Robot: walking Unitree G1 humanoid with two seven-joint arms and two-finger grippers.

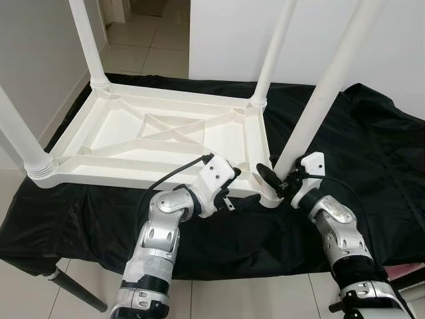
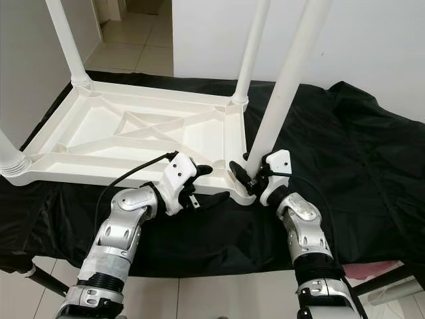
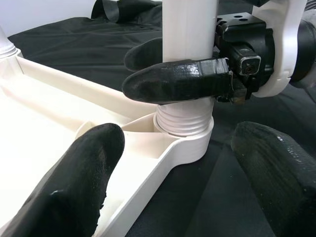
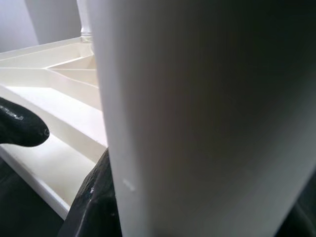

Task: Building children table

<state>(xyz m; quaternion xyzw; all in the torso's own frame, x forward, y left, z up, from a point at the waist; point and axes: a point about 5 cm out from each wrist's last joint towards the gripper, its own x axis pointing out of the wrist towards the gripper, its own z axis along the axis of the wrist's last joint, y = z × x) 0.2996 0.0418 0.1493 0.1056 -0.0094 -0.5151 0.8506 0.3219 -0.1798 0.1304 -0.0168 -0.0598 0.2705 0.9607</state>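
Note:
A white plastic children's table (image 1: 166, 133) lies upside down on a black cloth, its legs pointing up. My right gripper (image 1: 273, 181) is shut on the near-right leg (image 1: 325, 86) just above its threaded socket (image 3: 185, 123); one right finger (image 3: 173, 81) wraps the leg, which looms close in the right wrist view (image 4: 197, 123). My left gripper (image 2: 207, 186) is open and straddles the table's near rim beside that corner. One of its fingers (image 3: 84, 182) is over the inside of the frame, the other (image 3: 276, 173) outside over the cloth.
The black cloth (image 1: 372, 146) covers a low stand with a dark leg (image 1: 73, 289) at the near left. Three other white legs (image 1: 86, 40) stand at the remaining corners. Tiled floor and a doorway lie behind; a white wall (image 1: 232, 33) is at the back right.

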